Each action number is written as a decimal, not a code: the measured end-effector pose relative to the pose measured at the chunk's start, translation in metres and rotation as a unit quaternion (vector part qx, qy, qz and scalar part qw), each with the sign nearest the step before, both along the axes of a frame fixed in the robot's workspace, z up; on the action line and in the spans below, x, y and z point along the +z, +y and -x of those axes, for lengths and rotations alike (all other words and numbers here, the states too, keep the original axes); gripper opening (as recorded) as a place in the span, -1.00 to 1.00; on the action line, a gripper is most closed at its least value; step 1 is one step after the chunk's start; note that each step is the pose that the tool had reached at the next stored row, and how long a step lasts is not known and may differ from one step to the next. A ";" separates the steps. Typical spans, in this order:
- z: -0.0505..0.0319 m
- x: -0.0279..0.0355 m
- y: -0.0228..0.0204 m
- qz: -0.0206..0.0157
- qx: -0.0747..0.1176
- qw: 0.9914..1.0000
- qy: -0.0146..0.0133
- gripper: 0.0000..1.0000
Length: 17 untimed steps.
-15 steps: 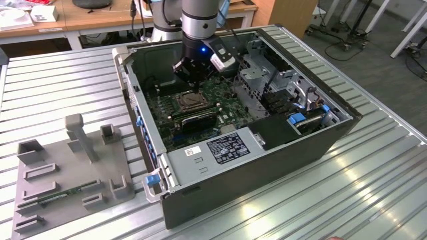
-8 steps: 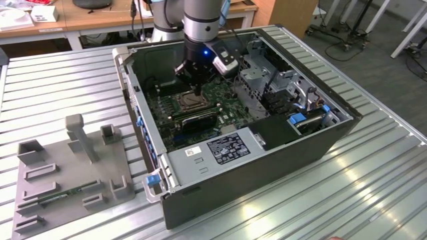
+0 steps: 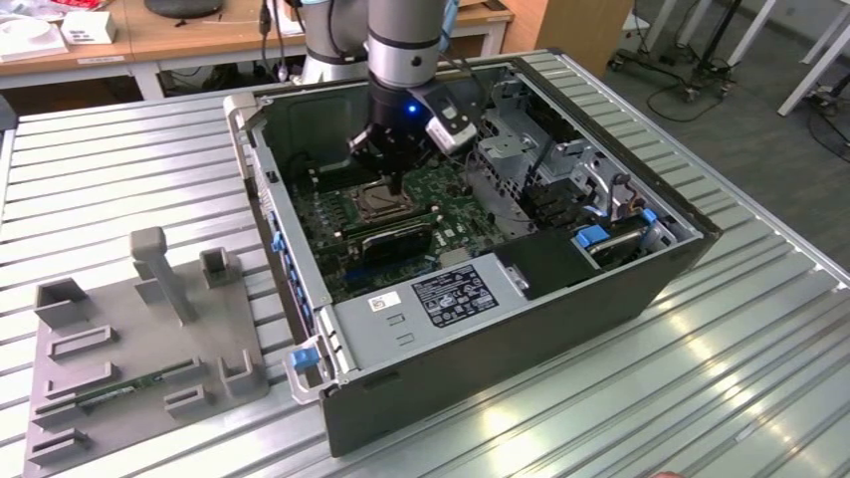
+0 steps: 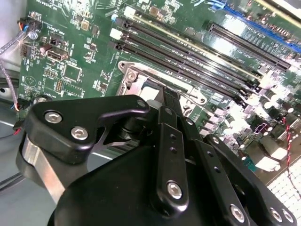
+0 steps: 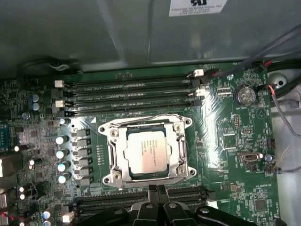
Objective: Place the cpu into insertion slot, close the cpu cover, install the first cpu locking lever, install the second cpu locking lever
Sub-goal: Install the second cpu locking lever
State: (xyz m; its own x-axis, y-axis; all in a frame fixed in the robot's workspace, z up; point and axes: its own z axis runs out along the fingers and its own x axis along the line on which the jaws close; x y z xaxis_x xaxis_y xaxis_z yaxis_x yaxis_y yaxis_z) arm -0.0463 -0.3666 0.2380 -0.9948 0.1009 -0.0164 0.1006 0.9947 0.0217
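The cpu (image 5: 146, 153), a dull silver square, lies flat in the insertion slot (image 5: 107, 141) on the green board. The cpu cover (image 5: 120, 155), a silver frame, lies down around it, and the chip shows through its window. A thin wire lever (image 5: 141, 118) runs along one edge of the frame, and another wire (image 5: 181, 176) shows at the edge nearest my fingers. My gripper (image 5: 157, 190) hangs just off that edge, fingers shut together with nothing seen between them. From outside, the gripper (image 3: 394, 182) hovers right over the socket (image 3: 378, 206) inside the open case. The gripper body (image 4: 170, 101) covers part of the socket (image 4: 136, 82).
Long black memory slots (image 5: 131, 89) flank the socket on one side, with more slots (image 5: 117, 202) on the other. A row of capacitors (image 5: 63, 153) and loose cables (image 5: 282, 84) lie close by. The case walls (image 3: 266, 199), drive cage (image 3: 531, 159) and power supply (image 3: 445, 294) box in the board. A grey fixture tray (image 3: 133, 339) lies outside.
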 end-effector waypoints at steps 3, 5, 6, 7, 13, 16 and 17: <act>0.0023 -0.0002 -0.0014 0.000 0.000 1.000 0.000 -0.79; 0.0053 -0.0004 -0.0019 0.000 0.000 1.000 0.000 -0.79; 0.0071 -0.0005 -0.0022 0.000 0.000 1.000 0.000 -0.79; 0.0090 -0.0006 -0.0023 0.000 0.000 1.000 -0.001 -0.79; 0.0195 -0.0013 -0.0029 0.000 0.000 1.000 -0.001 -0.79; 0.0254 -0.0017 -0.0033 0.000 0.000 1.000 -0.002 -0.79; 0.0266 -0.0018 -0.0034 0.000 0.000 1.000 -0.002 -0.79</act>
